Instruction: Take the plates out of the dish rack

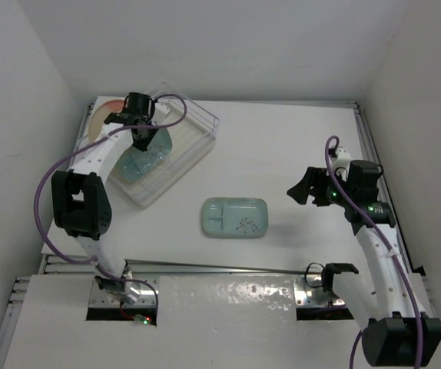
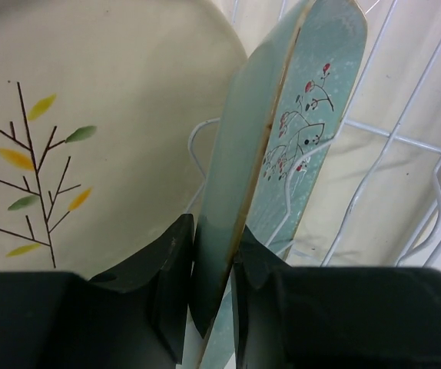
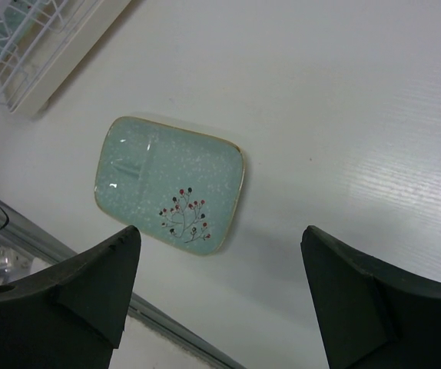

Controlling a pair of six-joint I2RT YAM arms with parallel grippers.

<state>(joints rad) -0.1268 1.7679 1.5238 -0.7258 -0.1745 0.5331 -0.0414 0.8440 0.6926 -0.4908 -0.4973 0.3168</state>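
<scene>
White table (image 1: 297, 146), white walls on three sides. Left jaws clamped on upright teal plate (image 2: 240, 177), one finger against each face; plate stands on edge in the wire slots of dish rack (image 1: 197, 127). Cream plate (image 2: 113, 115) just beside the gripped plate's plain face, branch-and-leaf mark toward the jaws. Right jaws wide apart, holding nothing, above table. Flat teal plate (image 3: 170, 181) lies face up below and ahead of them, well apart from rack.

Glossy glazed teal plate (image 2: 227, 192); white wire dish rack (image 1: 197, 131); matt table (image 3: 343, 92).
</scene>
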